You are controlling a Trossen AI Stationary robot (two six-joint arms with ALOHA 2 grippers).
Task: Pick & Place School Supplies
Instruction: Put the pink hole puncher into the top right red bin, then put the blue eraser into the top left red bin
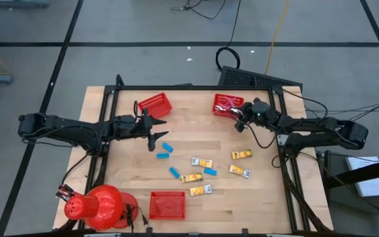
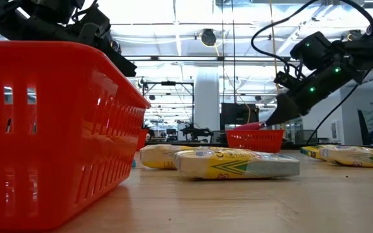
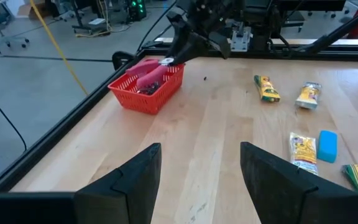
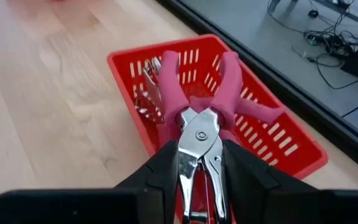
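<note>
Pliers (image 4: 199, 134) clamped by metal head in right gripper (image 4: 197, 186), jaws closed narrow on them; long axis runs away from gripper, pink handles pointing into far-right basket (image 1: 227, 104), just above its rim. More pink-handled tools lie inside that basket, number unclear. Left gripper (image 3: 199, 180) wide open, empty, beside far-left basket (image 1: 155, 106). Three red baskets in all. Toward table middle from far-right basket: four blue blocks (image 1: 167, 147), five yellow packets (image 1: 241, 155).
</note>
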